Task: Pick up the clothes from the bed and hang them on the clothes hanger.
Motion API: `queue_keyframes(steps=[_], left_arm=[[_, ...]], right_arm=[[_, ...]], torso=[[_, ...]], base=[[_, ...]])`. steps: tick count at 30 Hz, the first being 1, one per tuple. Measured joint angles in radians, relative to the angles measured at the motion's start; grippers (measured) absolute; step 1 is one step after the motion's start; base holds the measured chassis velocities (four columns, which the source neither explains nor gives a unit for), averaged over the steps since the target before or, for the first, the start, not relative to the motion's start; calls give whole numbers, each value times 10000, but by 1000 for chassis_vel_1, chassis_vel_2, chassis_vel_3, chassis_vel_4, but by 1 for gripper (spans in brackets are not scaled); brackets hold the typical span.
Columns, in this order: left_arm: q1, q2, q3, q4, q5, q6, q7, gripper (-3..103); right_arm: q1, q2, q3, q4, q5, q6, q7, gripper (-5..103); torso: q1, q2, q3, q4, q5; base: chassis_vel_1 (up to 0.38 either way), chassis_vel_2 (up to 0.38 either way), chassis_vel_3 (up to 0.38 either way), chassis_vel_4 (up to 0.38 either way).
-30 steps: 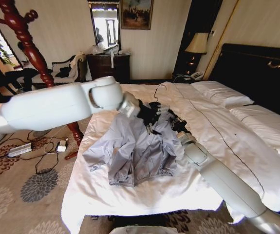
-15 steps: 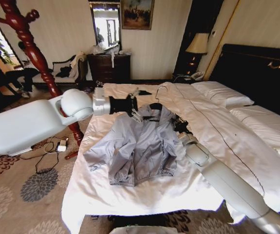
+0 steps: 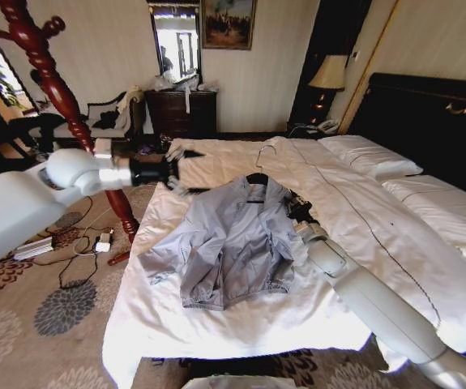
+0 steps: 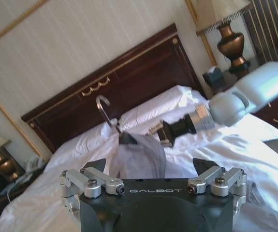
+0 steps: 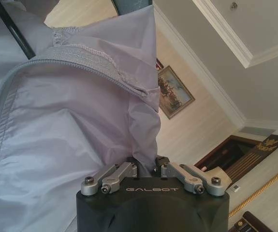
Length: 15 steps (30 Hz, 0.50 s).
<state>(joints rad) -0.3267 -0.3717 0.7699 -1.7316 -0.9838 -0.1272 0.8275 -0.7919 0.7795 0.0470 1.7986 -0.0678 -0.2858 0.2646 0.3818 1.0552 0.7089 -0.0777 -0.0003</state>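
The clothes [image 3: 233, 239] are held up over the bed [image 3: 241, 324], near its left edge, with the clothes hanger [image 3: 258, 173] at the collar end, farther from the robot. The right gripper [image 3: 293, 209] sits at the jacket's right side, holding it. The left gripper [image 3: 176, 166] is up over the bed's left edge, apart from the jacket.
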Motion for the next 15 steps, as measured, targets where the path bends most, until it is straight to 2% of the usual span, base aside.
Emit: queue_keyframes(steps=[7, 15], left_arm=[[212, -301, 214, 320, 168, 24, -58, 100], [74, -1517, 656, 1117, 157, 170, -165, 100]], right_arm=[[-17, -60, -4, 73, -58, -1, 0, 15], [-50, -72, 13, 131, -68, 87, 0, 15]], torso=[[0, 0, 1, -2, 1], [1, 0, 1, -5, 4]], base=[[0, 0, 0, 0], [0, 0, 0, 0]])
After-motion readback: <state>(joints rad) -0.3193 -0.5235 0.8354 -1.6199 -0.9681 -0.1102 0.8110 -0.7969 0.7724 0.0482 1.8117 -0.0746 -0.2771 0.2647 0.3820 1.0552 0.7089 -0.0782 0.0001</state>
